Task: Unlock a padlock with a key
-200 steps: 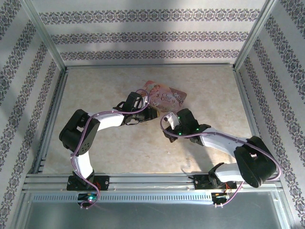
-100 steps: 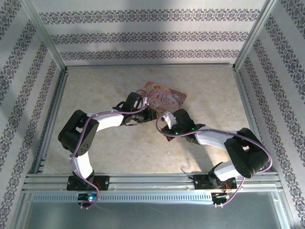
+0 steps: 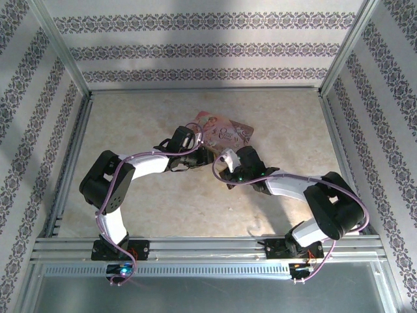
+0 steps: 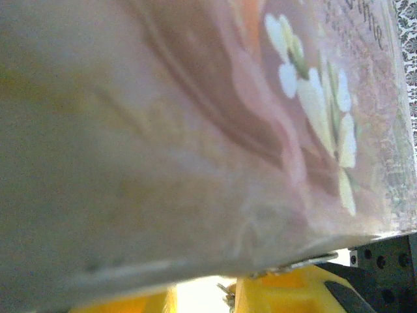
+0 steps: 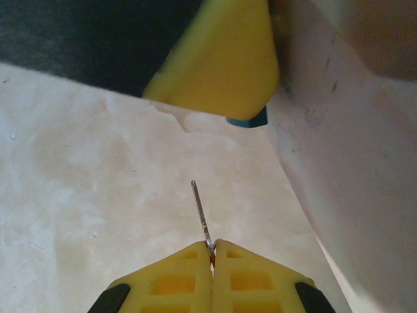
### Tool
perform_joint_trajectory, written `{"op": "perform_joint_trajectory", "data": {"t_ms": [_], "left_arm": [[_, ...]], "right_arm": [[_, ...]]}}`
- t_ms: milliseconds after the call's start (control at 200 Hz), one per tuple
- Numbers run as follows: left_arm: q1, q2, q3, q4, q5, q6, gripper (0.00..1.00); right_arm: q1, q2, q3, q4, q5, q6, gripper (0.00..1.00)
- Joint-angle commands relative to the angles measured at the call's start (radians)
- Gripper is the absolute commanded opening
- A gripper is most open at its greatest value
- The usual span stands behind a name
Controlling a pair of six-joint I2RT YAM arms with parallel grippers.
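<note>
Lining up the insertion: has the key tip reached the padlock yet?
No, the key in the right hand points over the table, short of the blue padlock.

A back wall (image 3: pixel 208 45) crossed the top of the overhead frame, white paper with three dark flowered bands running level. Side walls at left (image 3: pixel 29 124) and right (image 3: pixel 388 111) carried the same bands, slanting down toward the lower corners. Two metal posts (image 3: pixel 62 49) rose at the back corners, leaning outward toward the frame's upper edges. The table (image 3: pixel 130 124) at centre was beige and mottled, framed by thin metal edging. Along the bottom lay metal rails (image 3: pixel 208 248), a slotted strip (image 3: pixel 208 268) and a grey sheet (image 3: pixel 208 297). Light was soft and even, with faint shading on the back wall's upper left. In the right wrist view the table showed pale, cloudy cream at left.
</note>
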Motion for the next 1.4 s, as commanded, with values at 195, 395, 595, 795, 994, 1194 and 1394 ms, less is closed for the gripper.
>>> {"op": "perform_joint_trajectory", "data": {"t_ms": [195,395,595,795,994,1194,1394], "left_arm": [[-0.012,-0.05,0.021,0.002,0.049,-0.003,0.21],[-0.012,-0.049,0.019,0.001,0.048,-0.002,0.21],[-0.012,-0.052,0.018,-0.001,0.049,-0.003,0.21],[-0.012,-0.051,0.017,0.0,0.049,-0.002,0.21],[-0.012,-0.052,0.017,-0.002,0.047,-0.003,0.21],[-0.012,-0.052,0.015,-0.002,0.044,-0.001,0.21],[-0.012,-0.055,0.014,-0.002,0.042,-0.004,0.21]], "right_arm": [[-0.018,0.043,0.039,0.081,0.007,0.001,0.0],[-0.026,0.054,0.044,0.091,0.018,0.005,0.0],[-0.032,0.069,0.052,0.093,0.02,0.01,0.0],[-0.032,0.083,0.056,0.108,0.041,0.02,0.0],[-0.032,0.088,0.058,0.108,0.062,0.025,0.0],[-0.031,0.088,0.052,0.106,0.081,0.025,0.0],[-0.032,0.079,0.037,0.107,0.091,0.023,0.0]]}}
